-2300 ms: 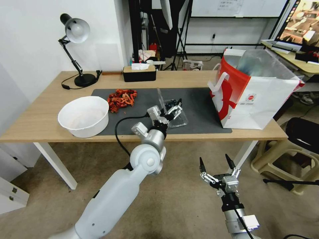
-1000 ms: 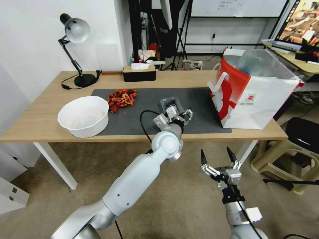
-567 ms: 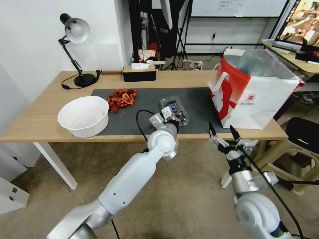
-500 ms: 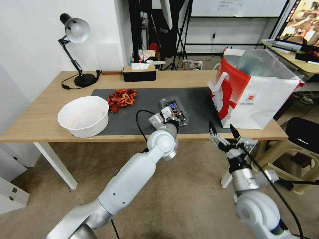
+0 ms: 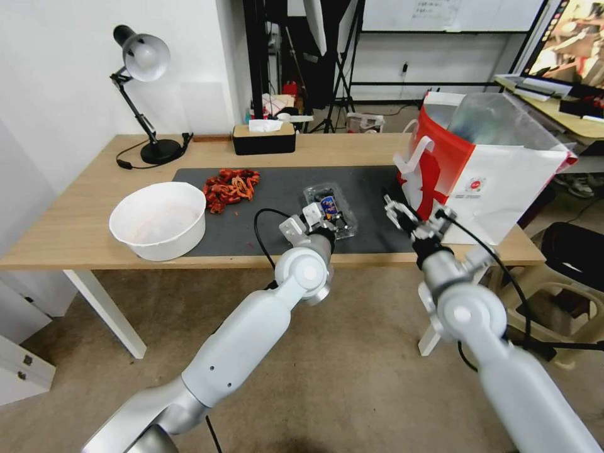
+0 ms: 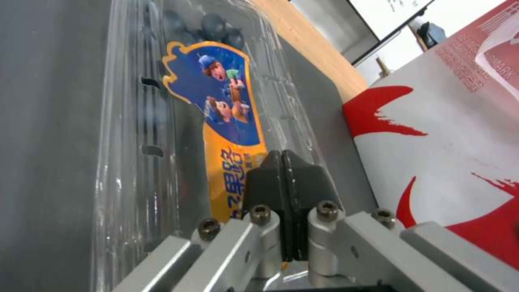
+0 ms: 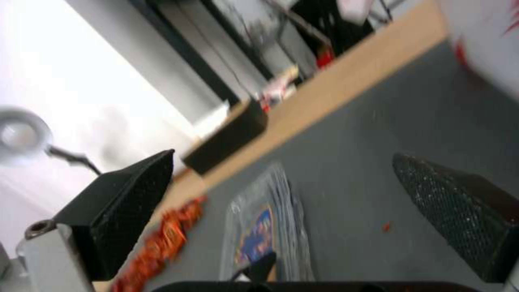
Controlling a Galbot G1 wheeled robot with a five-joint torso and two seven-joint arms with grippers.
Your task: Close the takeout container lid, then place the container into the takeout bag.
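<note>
Near the front edge of the grey mat (image 5: 264, 189), about mid-table, the takeout container (image 5: 329, 202) lies flat with the lid (image 6: 216, 121) folded down over the blueberries, label sticker up. Left gripper (image 5: 319, 221) sits at the container's near end, fingertips (image 6: 284, 178) pressed together w/ nothing between them, resting on or just above the lid; contact is hard to confirm. Right gripper (image 5: 410, 214) hovers over the mat's front right part, between container and takeout bag (image 5: 478, 170), fingers (image 7: 460, 207) spread wide, empty. Bag stands open at the table's right edge.

Risks: lid may not be snapped, so it could spring back up once the left gripper lifts off. Thin clear plastic is slick and flexes, so a hard pinch by the right gripper could buckle it or pop it open and spill berries. Right arm is close to the bag; a careless swing could knock it off the edge.

Vs 2.3 s ago: lid stood upright w/ the left gripper at it, now it's down. Right gripper hung low below table level, now it's up over the mat.
</note>
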